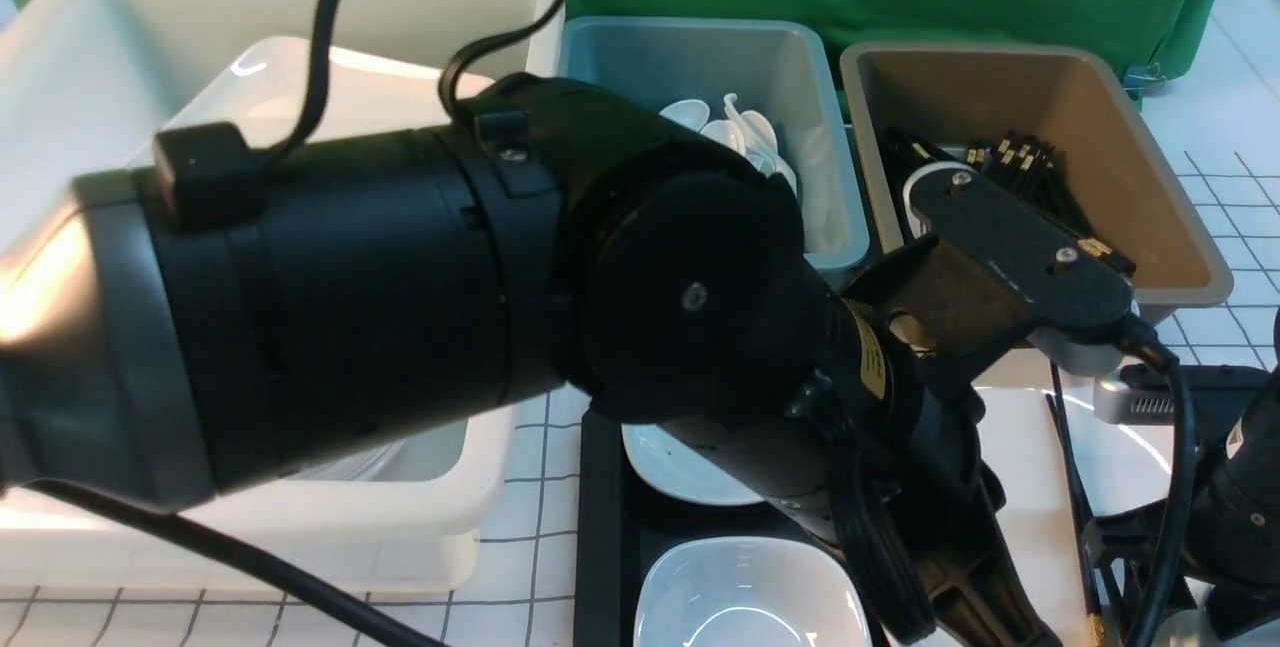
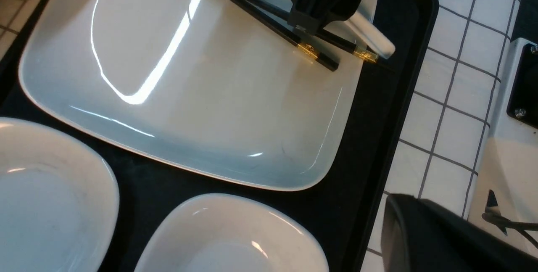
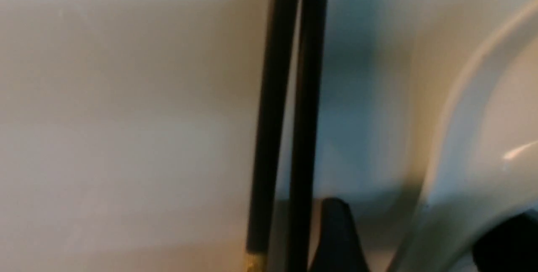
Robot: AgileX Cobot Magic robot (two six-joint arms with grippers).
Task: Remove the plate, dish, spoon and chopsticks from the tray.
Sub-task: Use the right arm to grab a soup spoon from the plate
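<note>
The left hand [image 2: 410,209], near the front, is clenched on nothing and best kept back from the right hand's [image 2: 309,19] work. Left of the plate, two small white dishes [image 1: 755,597] [image 1: 690,467] sit in the black plastic tray [image 2: 403,95]. To the right of them, the right hand is spread, its fingers astride the white soup spoon [image 2: 372,36], not yet gripping it. The spoon and the pair of black chopsticks [image 2: 269,24] lie on the large rounded-square plate [image 2: 252,116], itself in the tray.

The step looks to be taking the spoon. I would keep the finger in the narrow gap clear of the chopsticks, close gently and squarely on the glossy handle, then lift straight up before swinging away; a sideways drag could roll the sticks. Farther off, the teal tub [image 1: 840,217] of spoons seems its likely home, and the brown tub [image 1: 1150,227] the chopsticks'.

The front view, with the left arm across much of it, shows those tubs but hides most of the plate. The left wrist view shows the gold bands and the spoon handle's end reaching over the plate's edge. The right wrist view shows a finger between spoon and chopsticks.
</note>
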